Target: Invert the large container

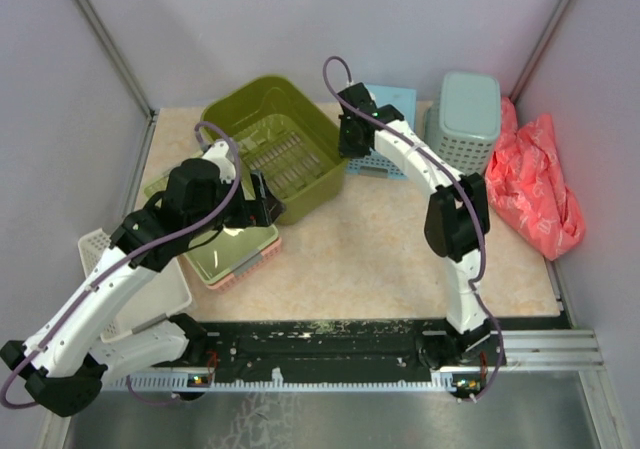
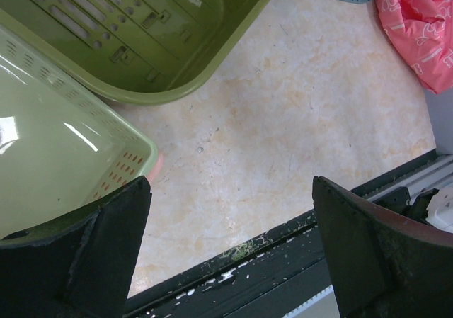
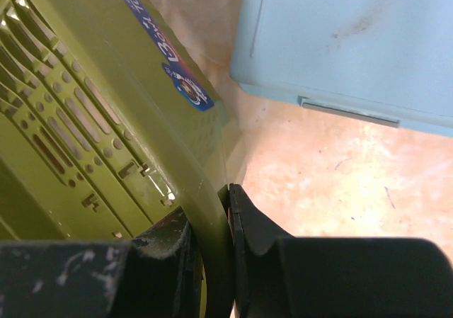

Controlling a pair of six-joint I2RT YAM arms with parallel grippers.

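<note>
Large container [image 1: 278,154] at rear-left of bench [image 1: 390,249], mouth up, appears tilted. Right pincer [image 3: 212,215] clamped across its right wall, one finger inside, one outside; grip suits levering tub over. Left pincer [image 2: 232,205] spread wide, holding nothing, above pale-green tray [image 2: 49,148] beside container's near corner; likely placed to assist flip.

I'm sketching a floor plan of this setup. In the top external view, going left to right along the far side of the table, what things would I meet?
large container → light-blue basket → grey-green slotted basket → pink plastic bag
</note>
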